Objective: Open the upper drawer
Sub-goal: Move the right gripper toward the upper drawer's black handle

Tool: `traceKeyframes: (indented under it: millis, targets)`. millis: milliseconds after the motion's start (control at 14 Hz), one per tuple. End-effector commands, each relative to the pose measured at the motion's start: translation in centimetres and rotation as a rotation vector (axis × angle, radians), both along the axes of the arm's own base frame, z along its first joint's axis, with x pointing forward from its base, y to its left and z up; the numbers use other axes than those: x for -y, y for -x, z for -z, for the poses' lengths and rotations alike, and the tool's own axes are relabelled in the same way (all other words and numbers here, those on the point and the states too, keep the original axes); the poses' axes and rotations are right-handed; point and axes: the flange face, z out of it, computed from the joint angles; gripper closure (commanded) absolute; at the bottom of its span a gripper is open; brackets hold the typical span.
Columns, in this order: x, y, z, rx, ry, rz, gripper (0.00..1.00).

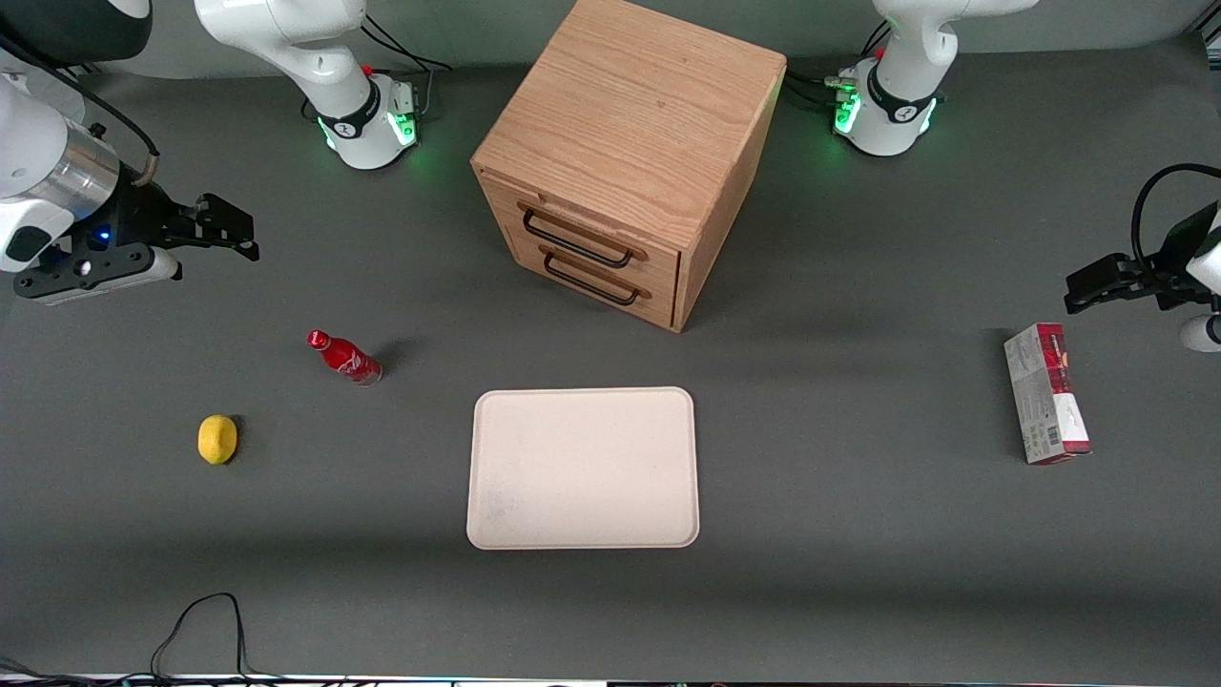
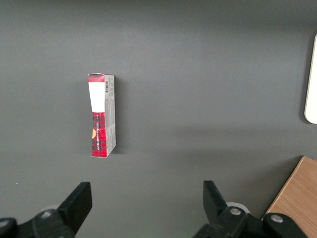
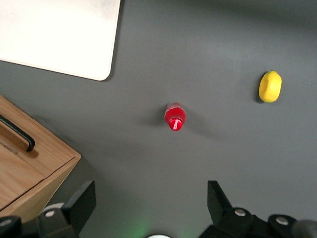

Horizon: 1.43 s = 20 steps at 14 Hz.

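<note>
Nearest lies the tray [image 1: 583, 468]; the upper drawer [image 1: 582, 229] sits shut. Its thin, stiff wire handle [image 1: 575, 240] looks the place to grip. The gripper [image 1: 215, 229] hovers well apart, jaws open and empty.

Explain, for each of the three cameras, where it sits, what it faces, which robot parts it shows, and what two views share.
Front view: high, facing the arms; shows cabinet, closed upper drawer, tray, gripper, jaws open.
Right wrist view: on the working arm, looking down past its gripper; shares bottle and lemon with front.
Left wrist view: on the parked arm, looking down at a box.
</note>
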Motion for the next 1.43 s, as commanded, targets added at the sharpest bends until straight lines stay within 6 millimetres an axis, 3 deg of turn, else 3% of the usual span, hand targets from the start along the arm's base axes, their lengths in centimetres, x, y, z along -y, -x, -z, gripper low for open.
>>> traceKeyframes:
  millis: [0, 357, 571, 786, 929, 1071, 1357]
  targets:
    - [0.1, -1.5, -0.5, -0.026, 0.016, -0.008, 0.00]
    - [-0.3, -1.6, -0.5, -0.024, 0.014, -0.028, 0.00]
    - [-0.5, -2.7, -0.4, -0.021, 0.012, -0.025, 0.00]
    - [-1.5, -2.7, -0.5, -0.019, 0.003, -0.034, 0.00]
    - [-2.6, -3.3, 0.6, -0.035, 0.003, -0.049, 0.00]
    - [-6.6, -3.5, 0.9, -0.033, 0.003, -0.116, 0.00]
    - [-12.8, -3.2, 3.1, -0.060, -0.002, -0.214, 0.00]
